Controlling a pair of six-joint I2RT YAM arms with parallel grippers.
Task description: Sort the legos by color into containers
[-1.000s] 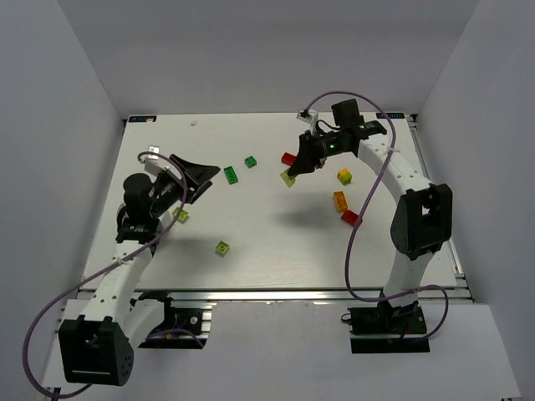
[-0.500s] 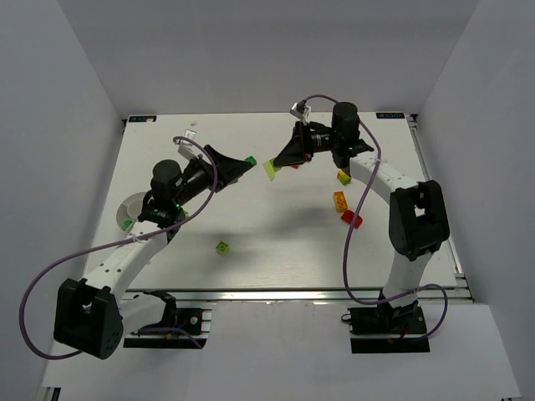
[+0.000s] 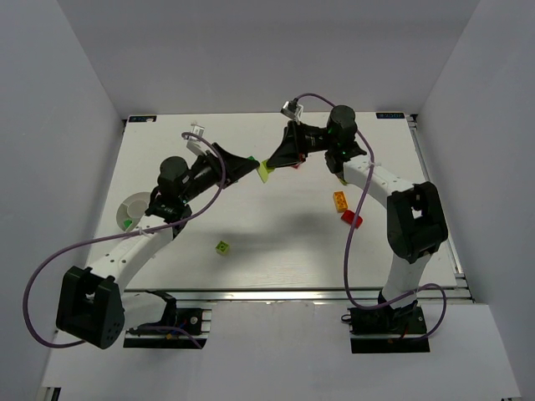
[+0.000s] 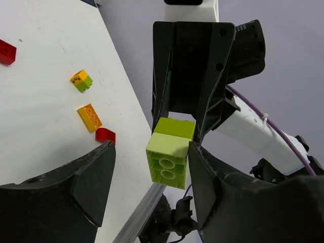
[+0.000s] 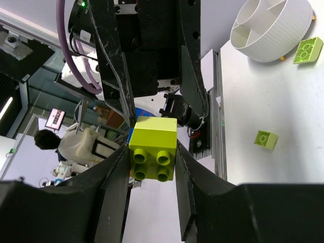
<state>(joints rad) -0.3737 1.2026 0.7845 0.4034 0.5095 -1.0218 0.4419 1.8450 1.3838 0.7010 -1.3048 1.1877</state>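
While both arms lean toward each other above the far middle of the desk [image 3: 284, 251], the right tool [image 5: 152, 154] is clenched on a lime green brick [image 4: 169, 157] and holds it in the air, clear of the desk top. In the right wrist view the brick sits squarely between the two black fingers [image 5: 116, 172], touching both, with its four studs facing the camera. The left tool [image 4: 151, 152] is closing. Its fingers [image 4: 93, 177] stand on either side of the same brick: the one on the right of the left wrist view meets the brick's edge, while the other is apart from it with a clear gap.

The white dish [image 5: 283, 35], round and split into compartments, stands on the left side of the desk near the left arm. A second lime brick [image 5: 309, 49] lies on the desk just beside its wall. A smaller lime brick [image 3: 222, 247] lies alone near the middle of the desk, toward the front.

On the right side, beside the right arm, an orange brick [image 3: 340, 199] and a red brick [image 3: 351, 219] lie close together. The left wrist view also shows a yellow and lime piece [image 4: 81, 80] and another red brick [image 4: 6, 50] further off on the desk.
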